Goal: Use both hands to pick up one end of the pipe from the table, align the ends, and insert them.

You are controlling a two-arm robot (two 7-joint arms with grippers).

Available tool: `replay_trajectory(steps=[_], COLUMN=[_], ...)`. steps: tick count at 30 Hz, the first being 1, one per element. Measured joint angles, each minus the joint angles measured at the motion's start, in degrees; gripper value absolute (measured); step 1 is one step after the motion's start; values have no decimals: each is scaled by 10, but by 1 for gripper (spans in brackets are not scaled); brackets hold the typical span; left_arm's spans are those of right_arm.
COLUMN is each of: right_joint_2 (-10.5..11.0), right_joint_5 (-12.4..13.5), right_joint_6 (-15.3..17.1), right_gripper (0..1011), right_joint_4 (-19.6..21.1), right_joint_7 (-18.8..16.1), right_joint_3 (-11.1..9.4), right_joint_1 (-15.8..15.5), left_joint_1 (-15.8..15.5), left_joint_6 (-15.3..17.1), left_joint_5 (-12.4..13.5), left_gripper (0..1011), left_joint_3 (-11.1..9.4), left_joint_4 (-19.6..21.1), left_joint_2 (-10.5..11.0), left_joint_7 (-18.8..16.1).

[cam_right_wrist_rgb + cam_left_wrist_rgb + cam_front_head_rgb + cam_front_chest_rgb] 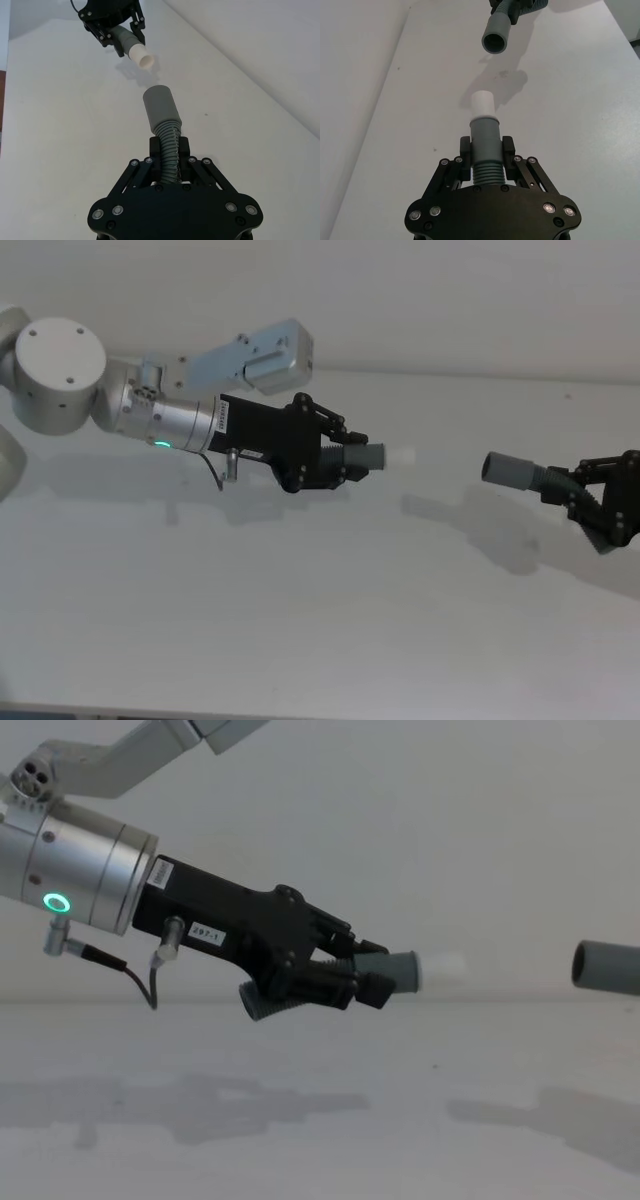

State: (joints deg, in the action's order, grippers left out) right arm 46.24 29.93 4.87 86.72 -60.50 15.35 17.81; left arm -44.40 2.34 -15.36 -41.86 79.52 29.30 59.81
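L gripper (348,462): clamped on smooth grey cuff of white-tipped pipe piece (485,145), just behind white tip (400,456). R gripper (170,152): clamped on ribbed hose of other pipe piece (520,475), well to robot's right of tip. Open grey mouth (495,42): facing tip, apart from it, approx level w/ it. Table (300,640): below tip, no contact.
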Motion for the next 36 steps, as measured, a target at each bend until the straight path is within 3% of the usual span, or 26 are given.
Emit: replay_trajectory(steps=[36], right_joint_2=[7], right_joint_5=[5], right_joint_6=[-2], right_gripper=[201], right_joint_4=[12], right_joint_7=[1], right_joint_3=[29], right_joint_1=[6], left_joint_1=[-28], left_joint_6=[-10], left_joint_5=[-15], left_gripper=[354], left_joint_3=[-29], left_joint_4=[-34], left_joint_2=[-19], left_joint_7=[29])
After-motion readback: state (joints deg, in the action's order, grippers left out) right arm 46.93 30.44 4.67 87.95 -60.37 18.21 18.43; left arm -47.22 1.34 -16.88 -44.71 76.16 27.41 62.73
